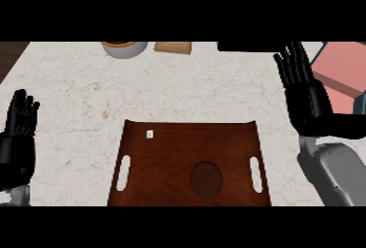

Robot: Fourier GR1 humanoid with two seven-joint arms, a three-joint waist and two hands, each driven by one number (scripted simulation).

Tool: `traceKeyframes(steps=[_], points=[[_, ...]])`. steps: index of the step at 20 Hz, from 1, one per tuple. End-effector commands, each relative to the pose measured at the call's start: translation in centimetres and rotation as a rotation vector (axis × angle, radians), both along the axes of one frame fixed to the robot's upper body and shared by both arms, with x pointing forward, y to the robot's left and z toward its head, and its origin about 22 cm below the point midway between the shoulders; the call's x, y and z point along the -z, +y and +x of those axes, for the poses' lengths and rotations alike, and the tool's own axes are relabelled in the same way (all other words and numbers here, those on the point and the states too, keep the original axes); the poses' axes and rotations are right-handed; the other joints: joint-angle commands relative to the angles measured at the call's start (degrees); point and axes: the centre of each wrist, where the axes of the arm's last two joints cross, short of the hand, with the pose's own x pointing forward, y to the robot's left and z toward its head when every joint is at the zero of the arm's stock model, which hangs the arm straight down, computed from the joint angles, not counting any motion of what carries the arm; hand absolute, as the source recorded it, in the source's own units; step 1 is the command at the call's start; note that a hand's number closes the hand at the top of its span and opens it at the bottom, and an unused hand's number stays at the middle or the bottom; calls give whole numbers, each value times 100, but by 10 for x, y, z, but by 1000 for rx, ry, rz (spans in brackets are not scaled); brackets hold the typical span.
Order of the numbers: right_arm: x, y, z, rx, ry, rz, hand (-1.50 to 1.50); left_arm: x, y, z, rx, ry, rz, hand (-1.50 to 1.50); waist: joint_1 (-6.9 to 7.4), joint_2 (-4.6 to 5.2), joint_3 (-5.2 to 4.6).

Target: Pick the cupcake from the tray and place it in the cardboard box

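Pink box (342,68) half hidden behind right hand (309,99).

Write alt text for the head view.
A brown tray lies on a marble counter between two open black hands, left and right. A pink box sits at the right edge.

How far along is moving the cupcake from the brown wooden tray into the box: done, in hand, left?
Done: nothing yet; the dark cupcake still sits on the brown wooden tray, along with a tiny white item, so the pick is still to come. In hand: nothing; the right hand is open beside the pink box, and the left hand rests open at the left edge. Left: picking the cupcake and placing it in the box, whose inside is not visible.
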Motion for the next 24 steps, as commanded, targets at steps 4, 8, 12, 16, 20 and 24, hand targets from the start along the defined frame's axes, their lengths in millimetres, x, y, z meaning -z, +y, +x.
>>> traceKeyframes(steps=[4, 8, 12, 16, 20, 24], points=[[-76, -14, -11, -163, -158, -209, -150, -28, -3, 18, 264, 25, 167, 0, -237, 75, 139], [-89, -26, -23, -169, -115, -614, -150, -15, -26, 19, 446, 112, 191, 0, -469, 71, 116], [-66, -45, -46, -232, -195, -647, -150, -14, -31, 31, 523, 106, 177, 0, -191, 110, 146], [-50, -47, -53, -324, -301, -857, -150, -22, -32, 45, 526, 95, 189, 0, -137, 130, 147], [-72, -28, -78, -350, -353, -981, -150, -20, -31, 52, 540, 106, 193, 0, -140, 107, 141], [-78, -19, -81, -383, -244, -1274, -150, -14, -41, 45, 541, 112, 199, 0, -37, 104, 131]])
